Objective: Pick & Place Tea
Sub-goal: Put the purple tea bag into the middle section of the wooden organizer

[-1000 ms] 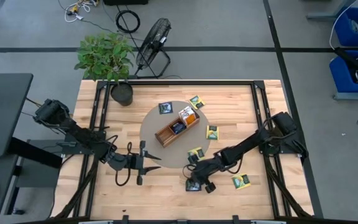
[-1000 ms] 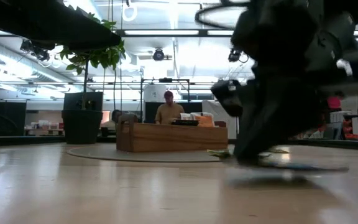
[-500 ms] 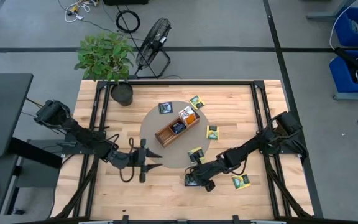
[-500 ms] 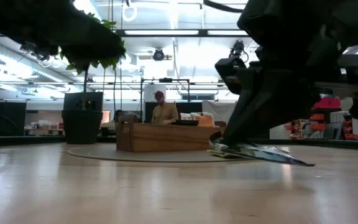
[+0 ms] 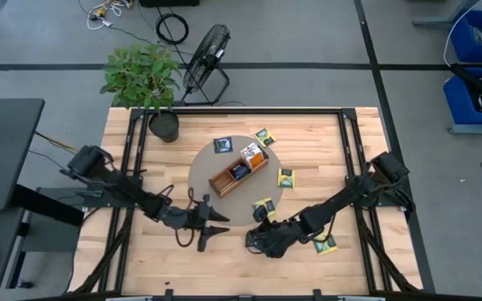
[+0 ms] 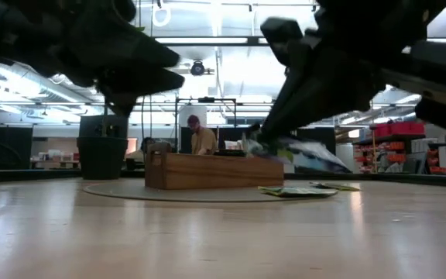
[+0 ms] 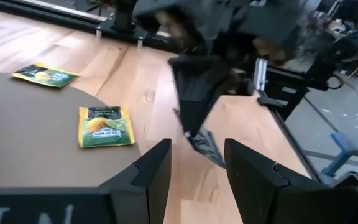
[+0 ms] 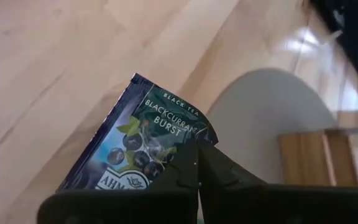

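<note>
While the right gripper (image 8: 197, 163) pinches a dark navy tea packet (image 8: 143, 143) above the bare table (image 5: 224, 261) near the round mat (image 5: 203, 171), the left gripper (image 5: 210, 226) hovers alongside, fingers parted, empty.

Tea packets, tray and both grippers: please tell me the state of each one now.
Navy packet: pinched, lifted off the table.
Right gripper: shut on the navy packet.
Left gripper: open, empty.
Wooden tray: holds some packets.
Yellow-green packet: lying flat on the round mat.
</note>
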